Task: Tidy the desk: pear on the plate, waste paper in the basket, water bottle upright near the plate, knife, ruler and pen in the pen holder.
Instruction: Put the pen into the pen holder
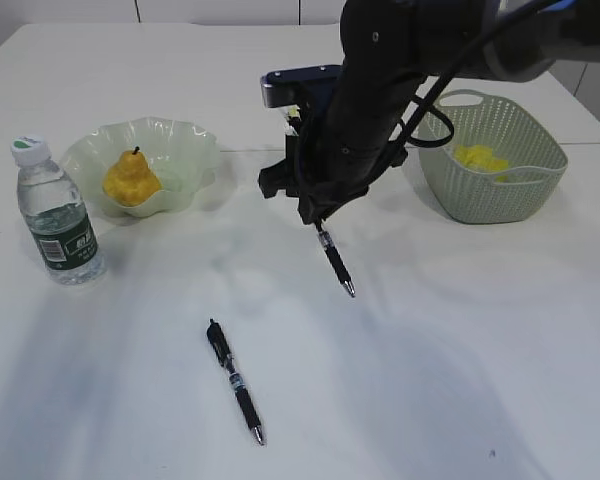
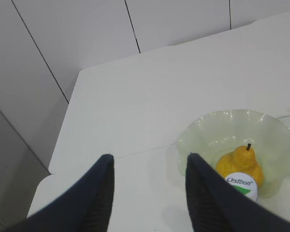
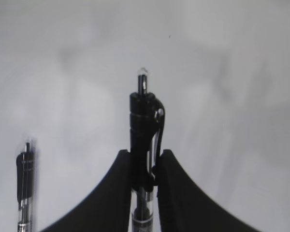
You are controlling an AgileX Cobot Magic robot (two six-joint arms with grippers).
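My right gripper is shut on a black pen and holds it tilted above the middle of the desk. A second black pen lies on the desk nearer the front. The yellow pear sits in the pale green plate. The water bottle stands upright left of the plate; its cap shows below my open, empty left gripper. The pen holder, knife and ruler are out of view.
The grey-green basket stands at the right with yellow paper scraps inside. My right arm reaches from the upper right over the desk's centre. A seam between tabletops runs past the plate.
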